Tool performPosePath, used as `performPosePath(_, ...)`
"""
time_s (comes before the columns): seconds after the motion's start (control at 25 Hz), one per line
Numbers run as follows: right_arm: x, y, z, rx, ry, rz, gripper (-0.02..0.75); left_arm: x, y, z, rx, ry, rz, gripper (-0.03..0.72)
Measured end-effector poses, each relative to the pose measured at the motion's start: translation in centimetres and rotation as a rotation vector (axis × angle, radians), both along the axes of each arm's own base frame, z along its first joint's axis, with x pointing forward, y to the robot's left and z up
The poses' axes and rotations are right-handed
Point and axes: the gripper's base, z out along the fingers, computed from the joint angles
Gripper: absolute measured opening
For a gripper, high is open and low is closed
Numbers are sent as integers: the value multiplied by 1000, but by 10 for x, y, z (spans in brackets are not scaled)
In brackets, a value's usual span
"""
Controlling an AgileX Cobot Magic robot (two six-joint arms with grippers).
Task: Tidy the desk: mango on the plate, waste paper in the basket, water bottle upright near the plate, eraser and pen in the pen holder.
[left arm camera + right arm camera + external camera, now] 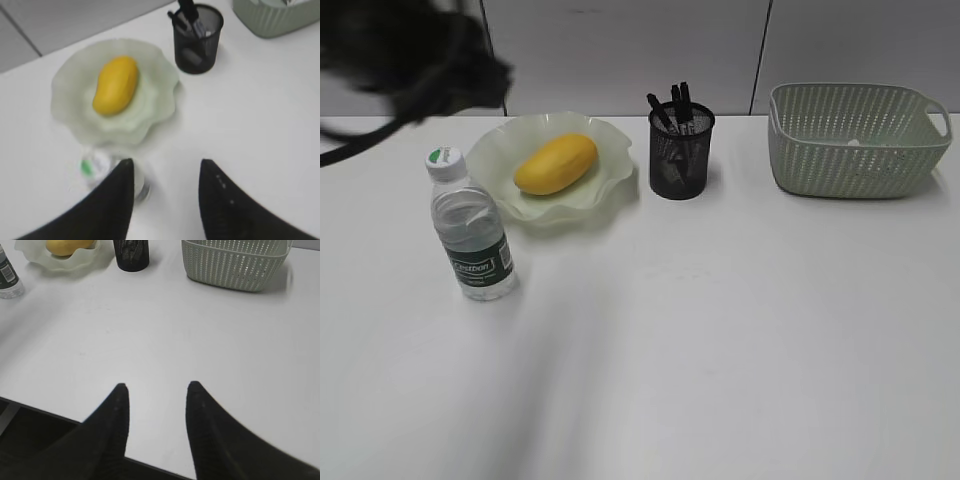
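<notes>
The yellow mango [556, 163] lies on the pale green wavy plate [610, 190]. The water bottle [472, 233] stands upright just left of the plate. The black mesh pen holder [681, 155] holds several pens; in the left wrist view [198, 40] a grey eraser-like block shows inside it. White paper shows through the green basket [855, 140]. My left gripper [167, 167] is open and empty, high above the table right of the bottle cap [92, 167]; its arm is a dark blur at top left [430, 55]. My right gripper [156, 390] is open and empty over the table's front edge.
The white table [720, 350] spreads in front of the objects. A grey panelled wall stands behind. In the right wrist view the table's front edge [45, 412] and the dark floor below show at the bottom left.
</notes>
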Motion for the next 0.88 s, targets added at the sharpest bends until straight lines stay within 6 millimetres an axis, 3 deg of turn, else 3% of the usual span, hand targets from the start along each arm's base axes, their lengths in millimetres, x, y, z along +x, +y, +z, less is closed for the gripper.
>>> performPosePath(0.24,0,0,0,0,0,0,312,-116,106,-3,-58,-30,88,322)
performPosePath(0.44,0,0,0,2,1,1,312,-178,161,-18,-124,-106,93,322)
performPosePath(0.64,0,0,0,2,1,2,312,-209,178,-41,-181,-141,-4,343)
performPosePath(0.88,0,0,0,7,0,4,312,-211,173,-52,-229,-152,-53,350)
